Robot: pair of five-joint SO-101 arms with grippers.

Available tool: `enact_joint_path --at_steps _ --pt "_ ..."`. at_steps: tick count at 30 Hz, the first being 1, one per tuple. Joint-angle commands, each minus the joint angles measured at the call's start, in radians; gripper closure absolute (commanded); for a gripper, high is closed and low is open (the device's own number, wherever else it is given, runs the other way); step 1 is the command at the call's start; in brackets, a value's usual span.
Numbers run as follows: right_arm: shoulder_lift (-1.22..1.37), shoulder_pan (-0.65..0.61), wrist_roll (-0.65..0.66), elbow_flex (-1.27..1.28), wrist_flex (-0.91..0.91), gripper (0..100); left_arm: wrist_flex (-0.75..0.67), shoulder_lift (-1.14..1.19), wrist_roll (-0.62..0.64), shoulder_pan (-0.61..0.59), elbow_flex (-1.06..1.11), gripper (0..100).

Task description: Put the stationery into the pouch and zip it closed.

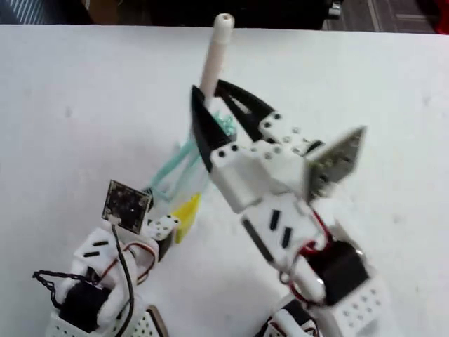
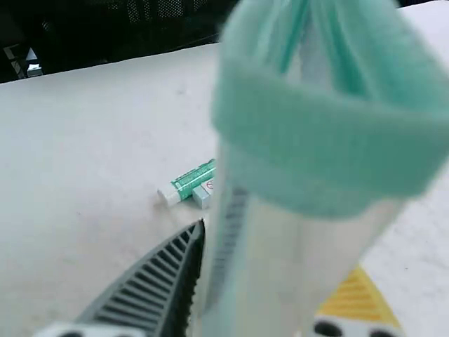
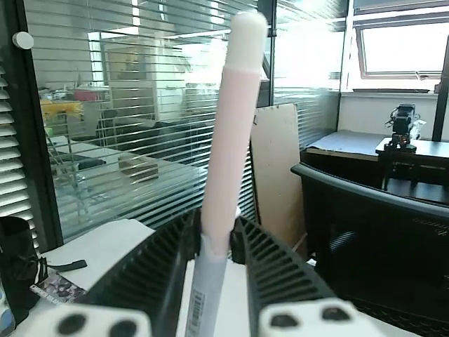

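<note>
Right end effector (image 1: 205,88): I see it clamped narrow on the pen (image 1: 214,56), gripping low on the barrel with the black jaws on either side.
Pen: it is lifted off the counter (image 1: 84,105), just beyond the pouch (image 1: 175,168) on the side away from the left arm. Its long axis runs from the pouch outward, rounded cap farthest away.
Left end effector (image 2: 279,247): closed on the pouch, which sits between the black jaw and the yellow one.
Pouch: pale and translucent with mint-green trim, held up at a slant. It lies between the two end effectors and touches or nearly touches the right one's jaws.
Key relation: the pen's hidden lower end points back toward the pouch, so I judge the next move is a slide along the pen's own axis. The right arm does the feeding while the left only steadies.
Pouch mouth: I cannot tell how wide it gapes.
Green-and-white stick (image 2: 189,181): lies flat on the counter past the pouch, well apart from it and not yet packed.
Risk: as I read it, the pen tip may snag the trim.
</note>
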Motion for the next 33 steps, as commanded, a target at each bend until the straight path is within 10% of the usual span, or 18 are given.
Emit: enact_joint_path --at_steps 1,33 --pt "-0.008 -0.031 -0.005 0.130 -0.219 98.1 0.000 0.004 0.038 0.007 -0.032 77" --pt "-0.013 -0.067 0.002 0.061 0.061 98.2 -0.002 0.004 0.041 0.005 -0.028 77"
